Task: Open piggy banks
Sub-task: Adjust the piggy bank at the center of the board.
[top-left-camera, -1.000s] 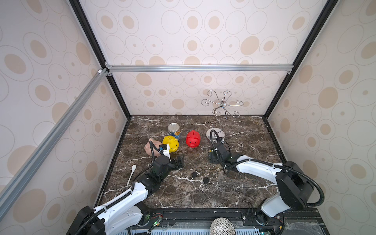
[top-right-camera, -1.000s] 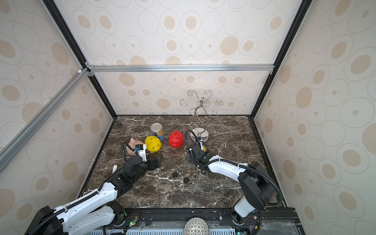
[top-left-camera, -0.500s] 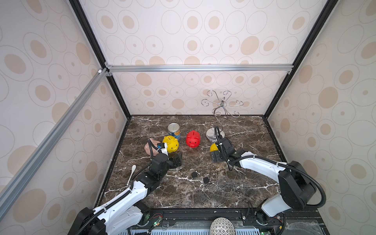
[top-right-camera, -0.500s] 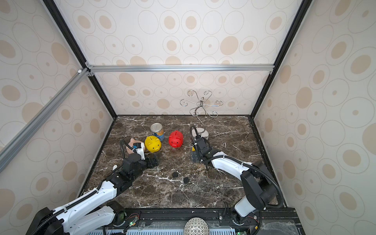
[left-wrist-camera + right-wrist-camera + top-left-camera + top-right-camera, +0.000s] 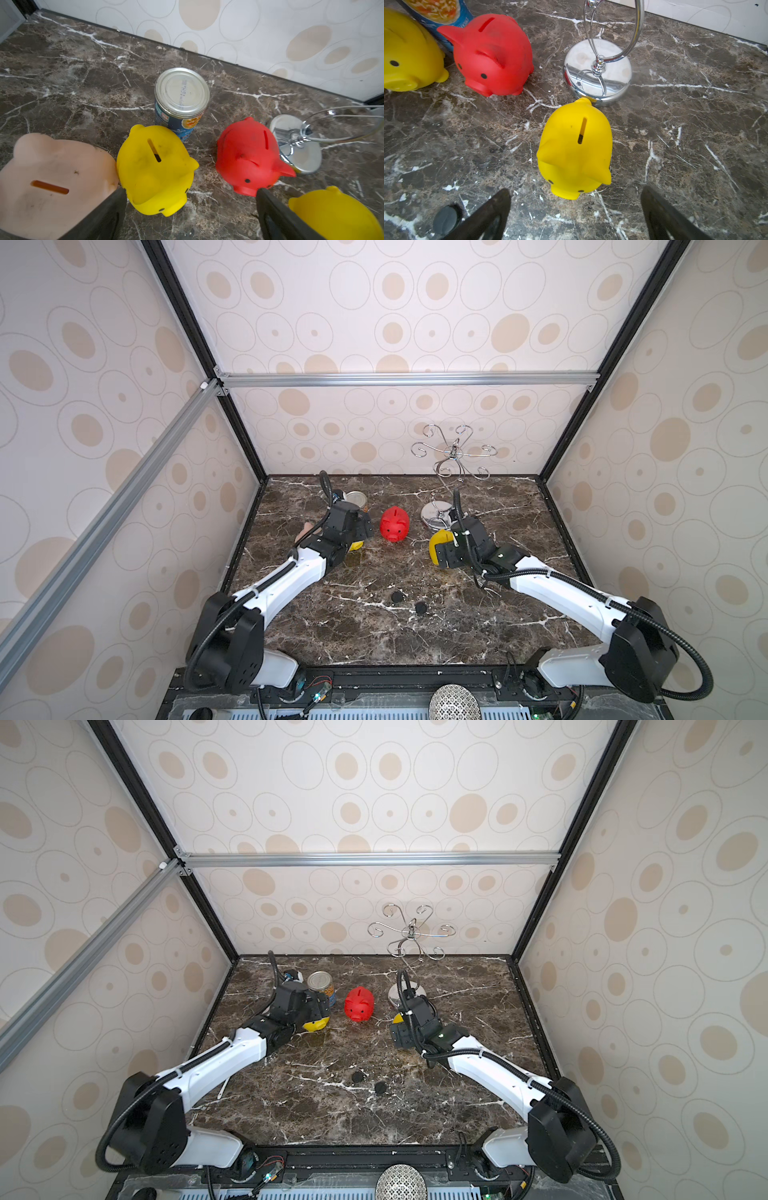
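Note:
Four piggy banks stand upright near the back of the table. In the left wrist view they are a pale pink one [image 5: 52, 176], a yellow one [image 5: 153, 166], a red one [image 5: 247, 158] and a second yellow one [image 5: 336, 214]. My left gripper [image 5: 192, 193] is open and empty, its left finger [image 5: 112, 214] between the pink and yellow banks. In a top view it hangs over that yellow bank [image 5: 356, 546]. My right gripper [image 5: 576, 190] is open just short of the second yellow bank [image 5: 575, 153], touching nothing. Two black plugs [image 5: 398, 596] [image 5: 421, 608] lie loose mid-table.
A blue-labelled tin can [image 5: 182, 97] stands right behind the left yellow bank. A chrome wire stand with a round base [image 5: 600, 70] stands just behind the right yellow bank. One loose plug [image 5: 446, 216] lies beside my right gripper's finger. Walls close the table on three sides.
My right gripper has risen in front of the chrome stand, uncovering the yellow bank standing there. My left gripper has moved farther back over the other yellow bank.

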You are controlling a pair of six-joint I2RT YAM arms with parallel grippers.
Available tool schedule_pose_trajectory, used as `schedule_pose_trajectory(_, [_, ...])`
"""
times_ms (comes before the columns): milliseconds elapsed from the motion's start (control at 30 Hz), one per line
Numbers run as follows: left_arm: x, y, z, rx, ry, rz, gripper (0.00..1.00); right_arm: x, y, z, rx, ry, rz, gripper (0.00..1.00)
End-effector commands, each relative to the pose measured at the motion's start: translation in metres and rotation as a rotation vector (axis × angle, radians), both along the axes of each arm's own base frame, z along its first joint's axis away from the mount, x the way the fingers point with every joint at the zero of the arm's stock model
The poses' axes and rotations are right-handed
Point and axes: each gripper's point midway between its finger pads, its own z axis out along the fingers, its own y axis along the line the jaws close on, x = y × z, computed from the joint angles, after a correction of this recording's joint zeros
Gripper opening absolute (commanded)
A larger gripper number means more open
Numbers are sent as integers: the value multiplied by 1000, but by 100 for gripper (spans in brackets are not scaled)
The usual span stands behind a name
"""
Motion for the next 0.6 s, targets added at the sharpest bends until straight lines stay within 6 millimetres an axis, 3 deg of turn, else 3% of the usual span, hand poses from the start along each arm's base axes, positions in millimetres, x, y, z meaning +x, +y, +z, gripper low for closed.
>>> schedule_pose_trajectory(0, [12,9,-6,52,50,46,95,-5,3,1,10,-6,30,99])
schedule_pose_trajectory(233, [39,9,-27,110,116,64,95,-5,12,0,47,-5,65,99])
schedule_pose_trajectory(567, [34,11,-63,184,199,21,90,-6,19,-3,70,-15,99,99])
